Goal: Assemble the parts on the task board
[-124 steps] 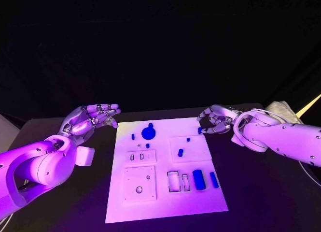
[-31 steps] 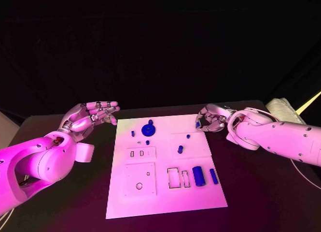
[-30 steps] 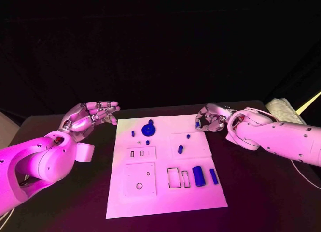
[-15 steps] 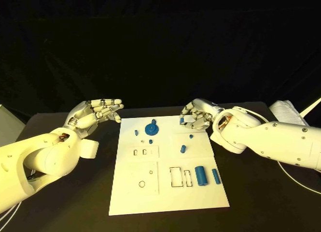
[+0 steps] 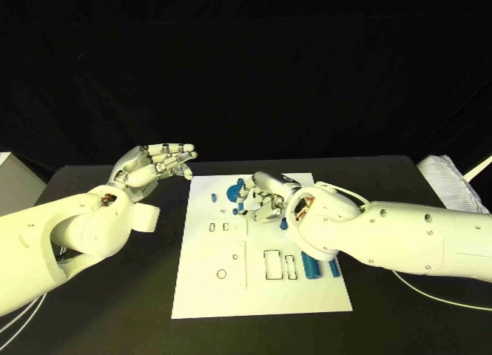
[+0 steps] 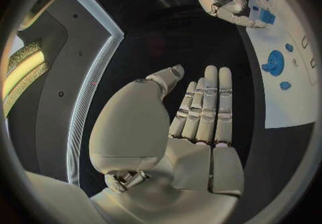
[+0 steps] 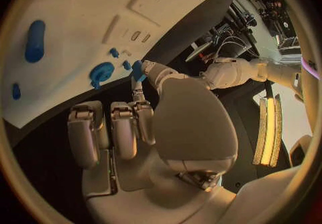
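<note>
My right hand [image 5: 265,198] sits mid-frame over the task board [image 5: 257,296], fingers pinching a small blue part [image 7: 137,69] so it's ready to seat. Left hand [image 5: 155,164], upper left, is off the board, fingers apart, holding nothing.

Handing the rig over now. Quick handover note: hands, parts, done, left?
Left hand: raised off the task board's left edge, fingers apart, holding nothing.
Right hand: over the board's far part, pinching a small blue part.
On the board: round blue part at the far end, blue cylinder near the slots.
Done: part picked up.
Left: seat it; the other parts appear loose.
</note>
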